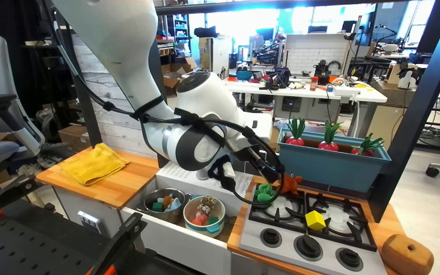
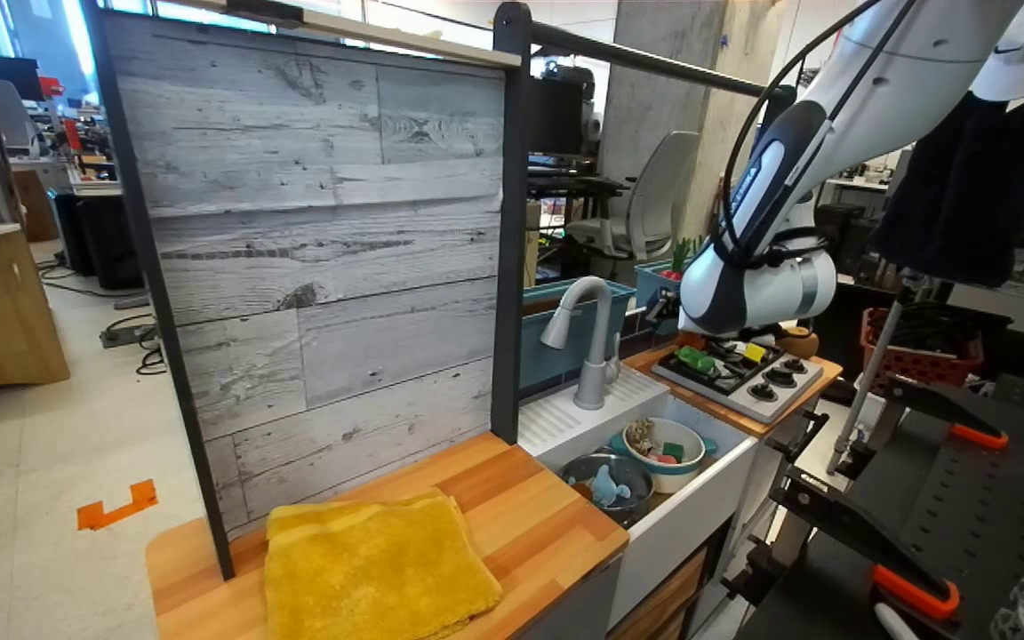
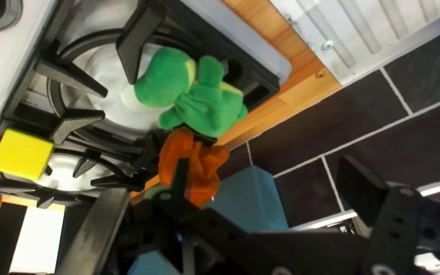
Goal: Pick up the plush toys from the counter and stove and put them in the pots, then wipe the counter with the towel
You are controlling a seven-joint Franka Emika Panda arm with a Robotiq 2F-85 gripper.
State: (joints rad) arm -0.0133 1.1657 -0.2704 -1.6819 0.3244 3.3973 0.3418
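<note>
Currently, the robot's hand (image 3: 264, 164) hangs near the back of the stove (image 1: 287, 246), its jaws standing wide apart. In the wrist view, with the clock centred between the jaws, a green plush toy (image 3: 197, 97) lies on the stove close by, between ten and eleven o'clock. An orange plush toy (image 3: 204, 173) is at nine o'clock, partly hidden behind one jaw; whether they touch cannot be told. Farther out toward nine o'clock sits a yellow block (image 3: 21, 153). In an exterior view, from the hand, a metal pot (image 1: 165, 217) with a blue toy (image 1: 174, 205) and a white pot (image 1: 200, 230) with a spotted toy (image 1: 207, 204) stand at about eight o'clock, and the yellow towel (image 1: 96, 164) lies at nine on the counter (image 1: 139, 178).
</note>
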